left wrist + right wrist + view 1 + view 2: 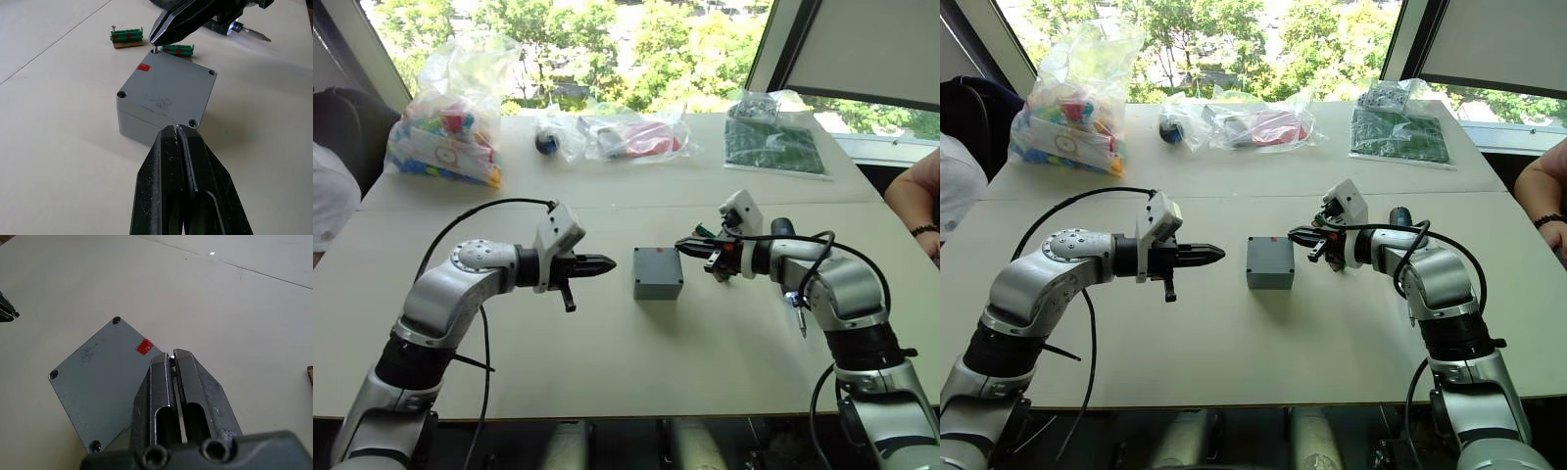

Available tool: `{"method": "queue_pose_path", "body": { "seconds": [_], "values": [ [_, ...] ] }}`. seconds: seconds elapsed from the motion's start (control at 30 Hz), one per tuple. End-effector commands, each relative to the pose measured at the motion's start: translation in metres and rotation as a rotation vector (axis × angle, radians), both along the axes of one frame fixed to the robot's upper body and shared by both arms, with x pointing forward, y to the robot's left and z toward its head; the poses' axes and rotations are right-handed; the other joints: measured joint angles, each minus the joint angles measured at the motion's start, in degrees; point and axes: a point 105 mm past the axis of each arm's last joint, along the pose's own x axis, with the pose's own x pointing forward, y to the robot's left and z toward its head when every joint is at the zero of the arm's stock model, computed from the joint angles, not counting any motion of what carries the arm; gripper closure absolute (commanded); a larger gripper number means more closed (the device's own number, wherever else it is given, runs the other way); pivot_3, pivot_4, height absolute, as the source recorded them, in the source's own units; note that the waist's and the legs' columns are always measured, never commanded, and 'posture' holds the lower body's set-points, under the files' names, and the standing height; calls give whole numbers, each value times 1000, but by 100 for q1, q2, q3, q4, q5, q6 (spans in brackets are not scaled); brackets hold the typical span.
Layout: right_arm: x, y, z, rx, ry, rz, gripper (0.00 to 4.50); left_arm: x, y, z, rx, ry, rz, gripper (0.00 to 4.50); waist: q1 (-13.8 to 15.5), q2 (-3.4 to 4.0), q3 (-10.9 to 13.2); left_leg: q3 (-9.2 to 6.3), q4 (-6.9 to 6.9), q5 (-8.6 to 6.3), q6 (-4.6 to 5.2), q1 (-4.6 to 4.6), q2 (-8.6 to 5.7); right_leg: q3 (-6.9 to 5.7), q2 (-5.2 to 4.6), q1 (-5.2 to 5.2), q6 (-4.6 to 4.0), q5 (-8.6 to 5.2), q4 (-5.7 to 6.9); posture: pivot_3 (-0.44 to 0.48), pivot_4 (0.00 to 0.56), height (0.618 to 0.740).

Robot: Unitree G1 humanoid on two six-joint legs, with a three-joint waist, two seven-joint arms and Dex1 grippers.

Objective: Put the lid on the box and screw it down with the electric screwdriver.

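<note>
The box (658,273) stands near the middle of the table (607,352), a small grey square enclosure with the lid (168,90) already seated on top. The lid is flat, carries a small red mark near one corner and has screw holes at its corners.

The right gripper (171,356) hangs over the corner of the lid by the red mark, its fingers pressed almost together on something small and silvery, apparently a screw, though it is too small to be sure. The left gripper (607,263) hovers just left of the box, apart from it, fingers pressed together on nothing.

The electric screwdriver (790,284) lies on the table behind the right forearm, which hides most of it; its metal bit (254,33) shows in the left wrist view. Two green terminal blocks (126,36) lie on the table just right of the box.
</note>
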Motion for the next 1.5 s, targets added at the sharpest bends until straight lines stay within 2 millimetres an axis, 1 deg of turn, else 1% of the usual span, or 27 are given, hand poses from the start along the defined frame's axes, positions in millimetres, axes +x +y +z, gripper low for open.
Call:
{"method": "queue_pose_path", "body": {
  "seconds": [0.03, 0.33, 0.43, 0.57, 0.63, 0.73, 0.77, 0.8, 0.87, 0.9, 0.93, 0.97, 1.0, 1.03, 1.07, 1.1, 1.13, 1.17, 1.2, 1.23, 1.3, 1.4, 1.5],
  "values": [
    [1, -1, 9, 0, -43, 6, 4470, 0, -2, 13, -18, -56, -15, 4500, 3, 0, 0, 0, 0, 0, 0, 0, 0, 0, 0, 0, 0, 0, 0, 0, 150, 740],
    [4, 2, 7, -7, -56, 0, 4470, -1, -4, 14, -20, -60, -20, 4500, 2, 0, 0, 0, 0, 0, 0, 0, 0, 0, 0, 0, 0, 0, 0, 0, 150, 740],
    [4, -2, 14, 5, -65, -9, 3705, -3, -6, 17, -35, -62, -29, 4500, 4, 0, 0, 0, 0, 0, 0, 0, 0, 0, 0, 0, 0, 0, 0, 0, 150, 740],
    [4, -11, 27, 0, -76, -19, 2170, -4, -10, 19, -49, -69, -41, 4500, 4, 0, 0, 0, 1, 0, 0, 0, 0, 0, -1, 0, 0, 0, 0, 0, 150, 740],
    [4, -14, 34, 1, -79, -19, 2170, -4, -12, 20, -54, -74, -47, 4500, 6, 0, 0, 0, 1, 0, 0, 0, 0, 0, -1, 0, 0, 0, 0, 0, 150, 740],
    [2, -25, 59, 59, -80, -47, 2170, -6, -16, 24, -67, -91, -61, 4500, 7, 0, 0, 1, 0, 0, 0, 0, 0, 0, -1, 0, 0, 0, 0, 0, 150, 740],
    [1, -29, 64, 72, -78, -57, 2170, -6, -18, 25, -70, -94, -64, 4500, 6, 0, 0, 1, 1, 0, 0, 0, 0, 0, -1, 0, 0, 0, 0, 0, 150, 740],
    [2, -37, 71, 71, -73, -84, 2170, -7, -19, 27, -73, -102, -72, 4500, 9, 0, 1, 1, 0, 0, 0, -1, 0, 0, -1, 0, 0, 0, 0, 0, 150, 740],
    [4, -69, 84, -4, -62, -190, 2170, -13, -24, 33, -77, -126, -112, 4500, 18, 0, 1, 0, 1, 0, 0, -1, 0, 0, -1, 0, 0, 0, -1, 0, 150, 740],
    [4, -81, 88, -29, -51, -228, 1680, -15, -26, 35, -78, -135, -128, 4500, 38, 0, 1, 1, 0, 0, 0, -1, -1, 0, -2, 0, 0, 0, -2, 0, 150, 740],
    [4, -94, 90, -67, -33, -263, 1606, -17, -30, 38, -82, -145, -148, 4500, 49, 0, 1, 1, 1, 0, 0, -3, -1, -1, -3, 0, -1, -1, -3, 0, 150, 740],
    [11, -113, 92, -90, 8, -383, 1184, -21, -36, 40, -90, -155, -177, 4500, 48, 0, 1, 1, 0, 0, 0, -4, -2, -1, -5, 1, -2, -1, -6, 0, 150, 740],
    [18, -134, 91, -101, 80, -522, 845, -25, -43, 43, -103, -166, -210, 4500, 35, 0, 1, 2, 0, 0, 0, -5, -5, -1, -8, 1, -10, -6, -10, 0, 150, 740],
    [20, -149, 91, -106, 135, -619, 524, -27, -50, 45, -112, -174, -233, 4500, 24, -1, 2, 11, 2, 0, 0, -5, -5, 2, -12, 1, -21, -12, -12, 0, 150, 740],
    [20, -159, 88, -118, 201, -680, 202, -28, -56, 47, -120, -185, -250, 4500, 5, -1, 2, 18, 6, 0, 0, -5, -5, 5, -14, 2, -23, -12, -14, 0, 150, 740],
    [18, -163, 84, -135, 256, -705, 6, -28, -59, 49, -125, -197, -256, 4500, 4, -3, 1, 23, 10, 0, 0, -4, -5, 8, -15, 2, -26, -11, -15, 0, 150, 740],
    [14, -168, 76, -193, 315, -721, 6, -27, -62, 50, -130, -206, -261, 4500, -1, -5, 2, 22, 6, 0, 0, -4, -6, 8, -15, 2, -28, -11, -15, 0, 150, 740],
    [6, -174, 66, -288, 381, -728, 6, -28, -65, 50, -137, -215, -266, 4500, -6, -3, 1, 19, 6, 0, 0, -3, -4, 7, -11, 2, -28, -12, -15, 0, 150, 740],
    [0, -178, 59, -329, 435, -733, 6, -28, -66, 50, -147, -217, -268, 4500, -6, -3, 1, 20, -5, 0, 0, 0, -4, 8, -11, -1, -27, -12, -15, 0, 150, 740],
    [-5, -177, 54, -330, 500, -726, 6, -29, -67, 47, -153, -215, -267, 4500, -7, -2, 2, 15, -10, 0, 0, -1, -2, 7, -5, -5, -24, -12, -13, 0, 150, 740],
    [-10, -170, 52, -292, 571, -697, 6, -30, -70, 38, -150, -201, -263, 4500, -18, 8, 3, 16, -14, -1, 1, -4, 0, 8, -3, -15, -7, -4, -11, 0, 150, 740],
    [-10, -166, 46, -293, 624, -685, 6, -33, -73, 24, -117, -192, -256, 4500, -31, 11, 3, 19, -13, -1, 2, -4, 0, 10, -4, -16, -2, -1, -9, 0, 150, 740],
    [-10, -163, 37, -313, 667, -669, 6, -35, -76, 20, -118, -197, -245, 4500, -5, 8, 4, 18, -7, -1, 1, -5, -1, 10, -3, -16, -2, 0, -8, 0, 150, 740]
  ]
}}
